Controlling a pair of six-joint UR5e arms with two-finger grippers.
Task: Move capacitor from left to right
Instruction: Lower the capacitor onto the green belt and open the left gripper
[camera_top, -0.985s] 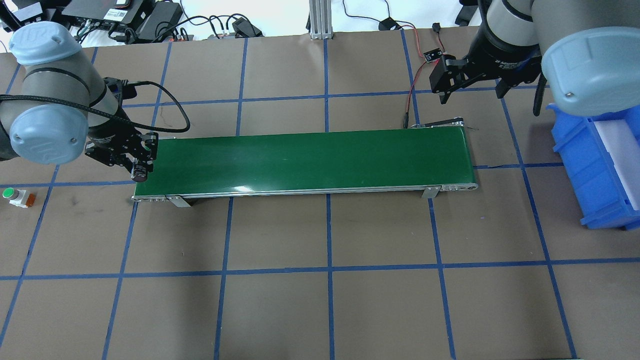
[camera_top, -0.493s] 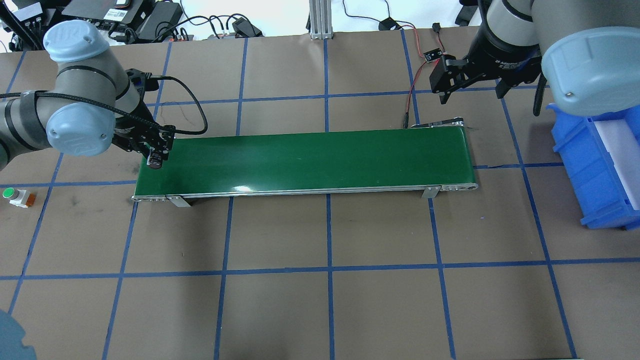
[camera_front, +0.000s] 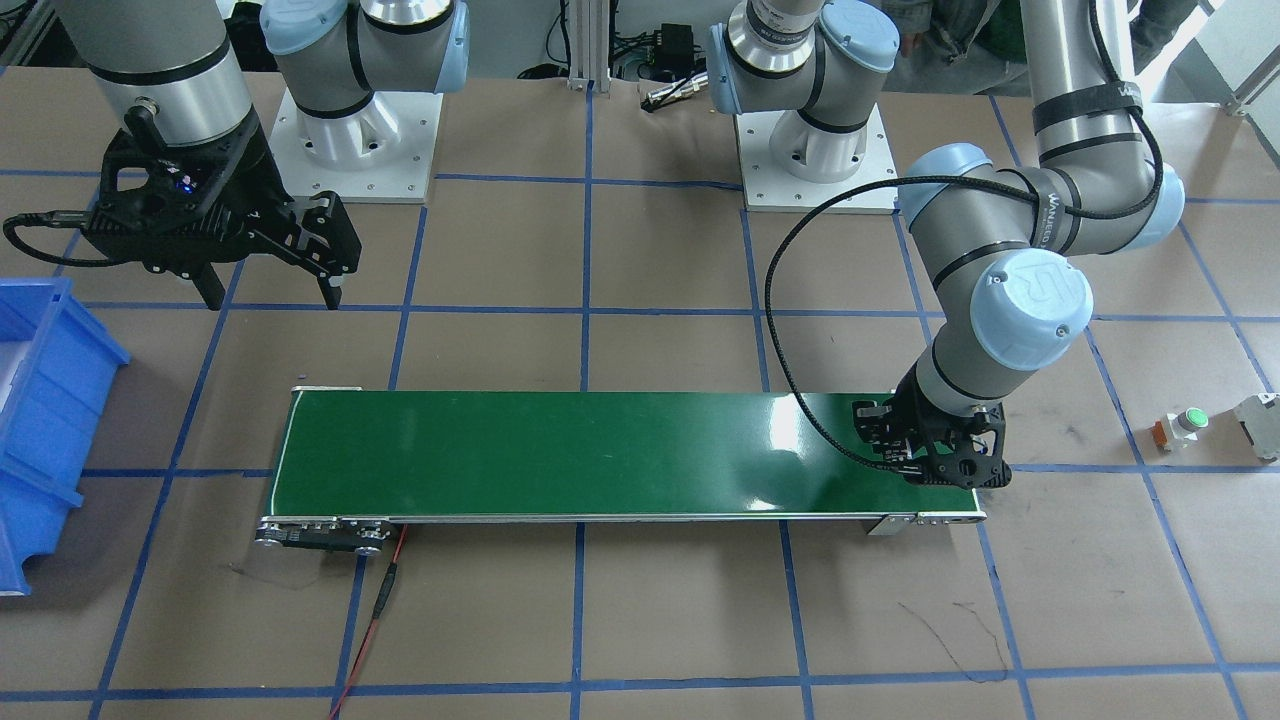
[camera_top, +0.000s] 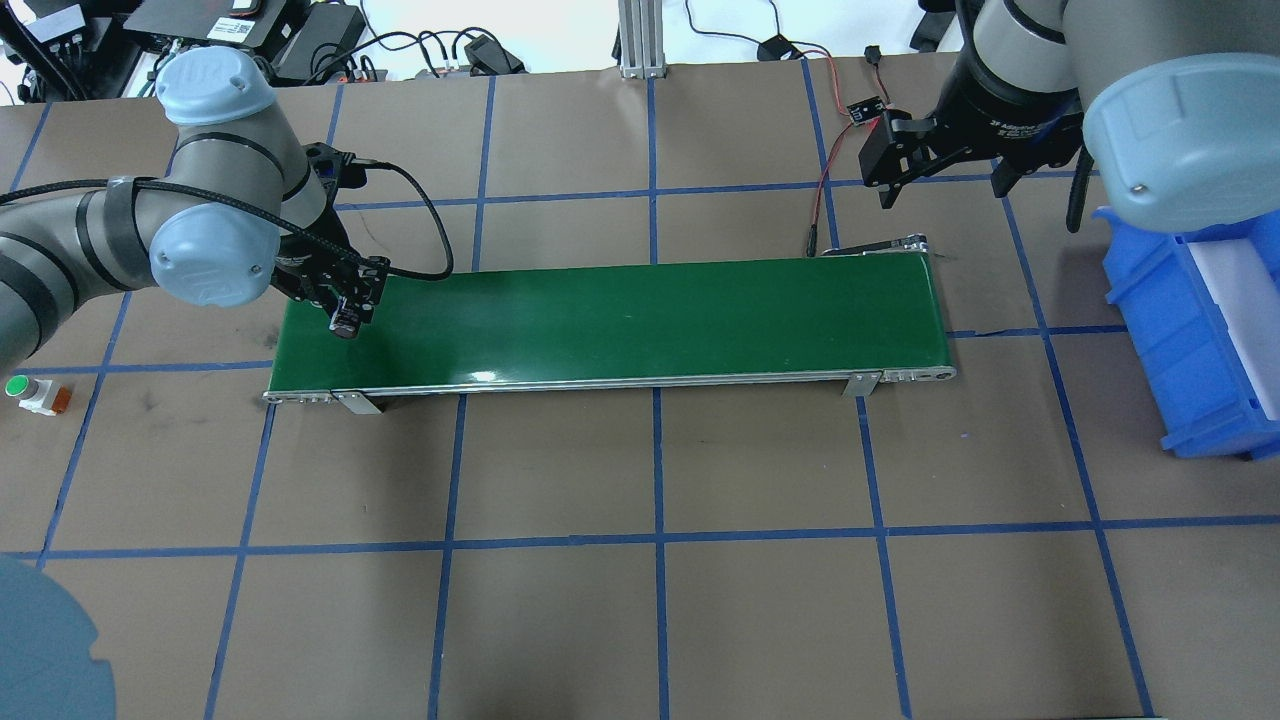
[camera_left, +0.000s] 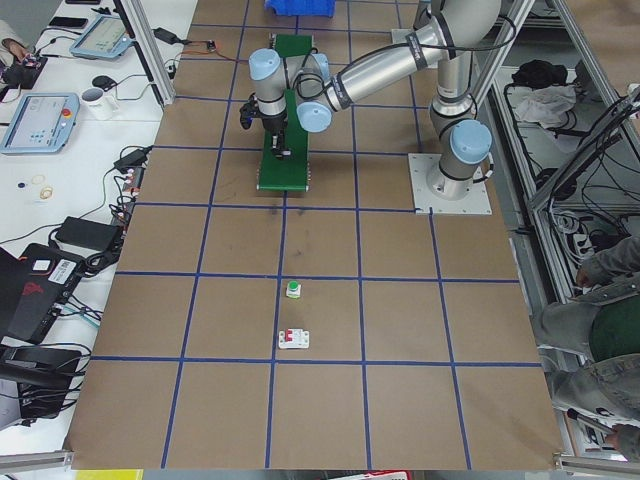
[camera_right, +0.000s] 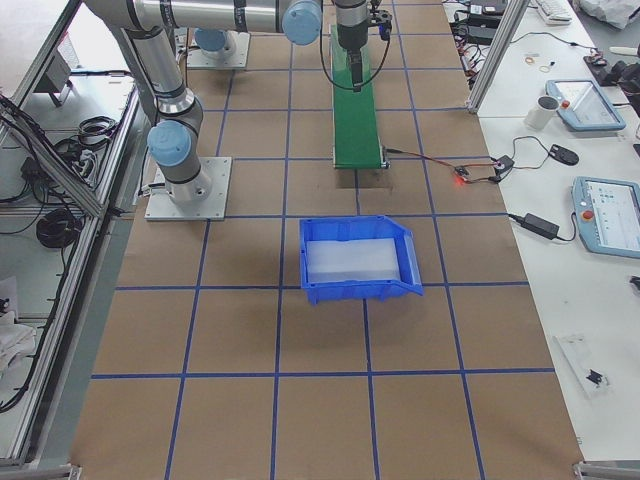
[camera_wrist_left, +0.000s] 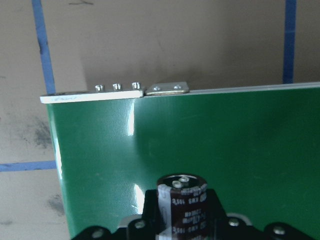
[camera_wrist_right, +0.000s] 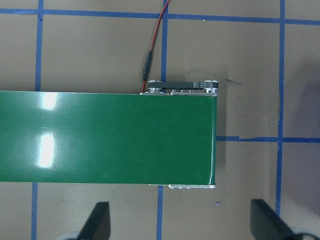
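Currently left gripper (camera_top: 347, 320) pinching capacitor (camera_wrist_left: 182, 201) over green belt (camera_top: 640, 315) end; right gripper (camera_front: 272, 296) spread.

Table (camera_top: 760, 620), brown-papered and gridded in blue tape (camera_top: 659, 537), flanked along its 12 o'clock edge by a white side bench (camera_right: 600, 150) carrying an upright aluminium post (camera_top: 640, 40) at 12 o'clock, black electronics (camera_top: 240, 30) toward 11 o'clock, plus teach pendants (camera_right: 587, 105) and a mug (camera_right: 545, 112).
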